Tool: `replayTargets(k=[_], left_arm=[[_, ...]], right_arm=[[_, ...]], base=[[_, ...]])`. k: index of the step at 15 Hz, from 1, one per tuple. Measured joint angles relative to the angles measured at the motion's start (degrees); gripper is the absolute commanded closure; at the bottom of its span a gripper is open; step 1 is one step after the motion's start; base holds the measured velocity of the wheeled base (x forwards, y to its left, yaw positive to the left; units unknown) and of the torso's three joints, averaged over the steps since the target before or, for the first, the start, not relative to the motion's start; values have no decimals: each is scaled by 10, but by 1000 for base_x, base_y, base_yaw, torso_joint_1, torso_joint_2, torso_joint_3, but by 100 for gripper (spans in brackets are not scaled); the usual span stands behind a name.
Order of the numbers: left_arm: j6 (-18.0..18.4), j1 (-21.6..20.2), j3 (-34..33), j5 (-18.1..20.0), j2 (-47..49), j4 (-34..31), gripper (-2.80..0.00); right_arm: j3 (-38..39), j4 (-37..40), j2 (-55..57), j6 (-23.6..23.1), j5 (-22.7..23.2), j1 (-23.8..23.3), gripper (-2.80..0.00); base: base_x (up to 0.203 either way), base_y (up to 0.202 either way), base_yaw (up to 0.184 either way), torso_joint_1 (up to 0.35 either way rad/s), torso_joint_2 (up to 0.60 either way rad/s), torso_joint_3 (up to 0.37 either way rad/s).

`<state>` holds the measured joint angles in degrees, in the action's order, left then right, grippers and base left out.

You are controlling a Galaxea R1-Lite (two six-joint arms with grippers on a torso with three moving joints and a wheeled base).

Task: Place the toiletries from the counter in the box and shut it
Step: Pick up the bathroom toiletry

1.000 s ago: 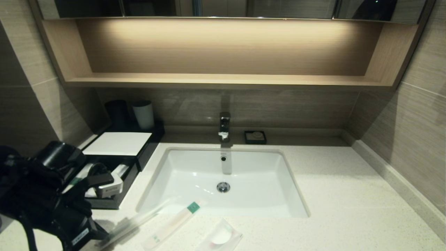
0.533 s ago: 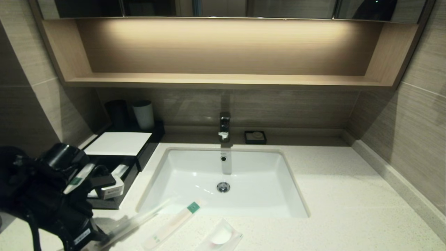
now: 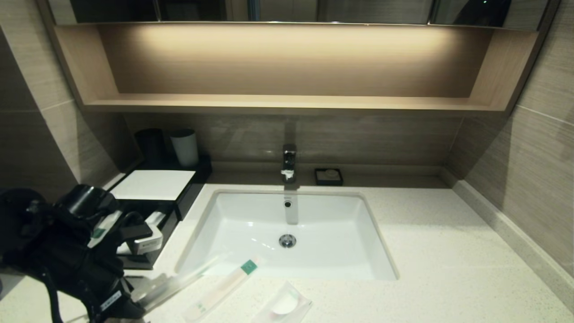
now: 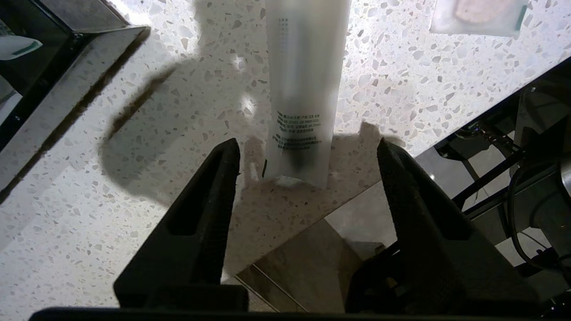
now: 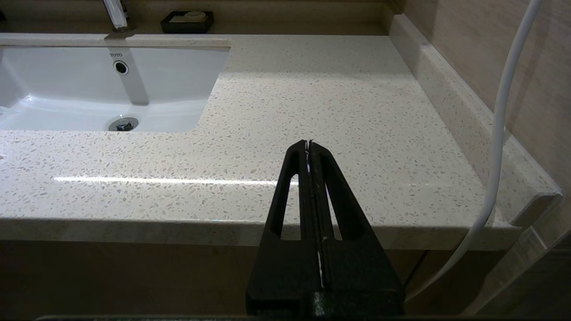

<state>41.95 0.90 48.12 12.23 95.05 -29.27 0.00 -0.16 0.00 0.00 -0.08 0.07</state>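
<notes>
The long clear sleeve with a dark end (image 3: 177,281) lies on the cream speckled counter (image 3: 426,251) near its front edge. Beside it lie the whitish packet with a green end (image 3: 224,287) and the small square sachet with a white disc (image 3: 284,306). My left gripper (image 4: 307,149) is open and empty, just above the counter, with the sleeve's dark end (image 4: 303,133) right ahead between its fingertips. The black box with a white top (image 3: 152,184) has its drawer tray (image 3: 154,244) pulled out. My right gripper (image 5: 308,145) is shut and empty at the counter's front right.
The white sink basin (image 3: 287,233) with its tap (image 3: 289,161) fills the middle. A small black square dish (image 3: 328,176) stands behind it. Black and white cups (image 3: 184,147) stand behind the box. A white packet with a green mark (image 4: 18,44) lies in the drawer.
My left arm has shifted a little to the right and forward, bringing the open gripper up to the sleeve's dark end. The three items have not moved.
</notes>
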Motion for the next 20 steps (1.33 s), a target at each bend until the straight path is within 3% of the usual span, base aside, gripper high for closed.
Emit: replayTargets(k=[20], left_arm=[[1,1,-1,-3,38,18,-280]], right_arm=[[0,0,0,0,0,0,0]], base=[[0,0,0,0,0,0]])
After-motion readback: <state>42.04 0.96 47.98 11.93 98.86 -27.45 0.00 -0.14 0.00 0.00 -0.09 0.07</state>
